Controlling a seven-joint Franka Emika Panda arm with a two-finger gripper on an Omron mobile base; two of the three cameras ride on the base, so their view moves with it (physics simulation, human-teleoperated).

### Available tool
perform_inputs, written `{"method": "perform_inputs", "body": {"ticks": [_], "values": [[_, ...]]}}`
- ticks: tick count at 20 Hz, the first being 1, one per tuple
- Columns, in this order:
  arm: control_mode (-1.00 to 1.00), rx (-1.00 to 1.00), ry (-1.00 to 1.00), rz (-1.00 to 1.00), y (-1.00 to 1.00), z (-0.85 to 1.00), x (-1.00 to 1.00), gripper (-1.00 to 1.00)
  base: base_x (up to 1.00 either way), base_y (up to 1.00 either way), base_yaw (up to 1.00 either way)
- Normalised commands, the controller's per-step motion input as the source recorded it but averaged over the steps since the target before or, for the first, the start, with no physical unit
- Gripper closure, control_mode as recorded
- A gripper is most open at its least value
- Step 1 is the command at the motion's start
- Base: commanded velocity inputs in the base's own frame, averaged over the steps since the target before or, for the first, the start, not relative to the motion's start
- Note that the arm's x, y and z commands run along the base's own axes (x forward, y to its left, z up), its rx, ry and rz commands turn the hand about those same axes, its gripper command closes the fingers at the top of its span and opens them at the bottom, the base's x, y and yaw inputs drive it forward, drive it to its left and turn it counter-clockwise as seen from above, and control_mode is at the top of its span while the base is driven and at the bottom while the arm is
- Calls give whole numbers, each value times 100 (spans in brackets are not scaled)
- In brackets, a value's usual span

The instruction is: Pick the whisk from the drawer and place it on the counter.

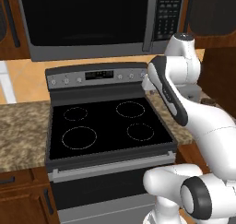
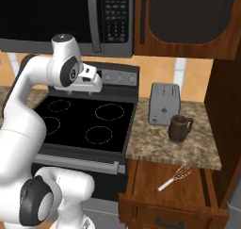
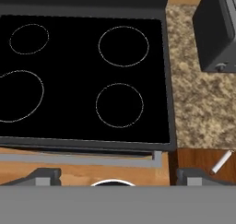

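Right base view gives us the whole play: the drawer (image 2: 186, 188) stands pulled open below the counter (image 2: 188, 143), and the whisk (image 2: 175, 178) lies flat on the drawer floor, wire head toward the counter edge, pale handle pointing out toward the front. Up on the granite, the toaster (image 2: 164, 103) and a dark mug (image 2: 180, 128) stand close together near the stove side.

The gripper (image 2: 92, 79) hangs high over the black stovetop (image 2: 84, 119), well apart from the drawer, so the step in hand looks like the reach. To do it well, the arm needs to swing right and drop inside the drawer walls, line the fingers across the slim handle, not the springy wires, and come down squarely.

Hand view shows the finger tips (image 3: 44, 176) spread wide, one at each side of the bottom edge, nothing between them, nothing touched. The whisk handle peeks in at the lower right corner.
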Motion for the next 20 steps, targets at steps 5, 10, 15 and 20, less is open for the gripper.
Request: {"method": "perform_inputs", "body": {"ticks": [5,10,15,20], "values": [[100,0,0,0,0,0,0,-100,43,0,0],[100,0,0,0,0,0,0,-100,6,0,0],[-100,0,0,0,-17,0,-6,-100,0,0,0],[-100,13,4,0,-100,-16,-31,-100,0,0,0]]}}
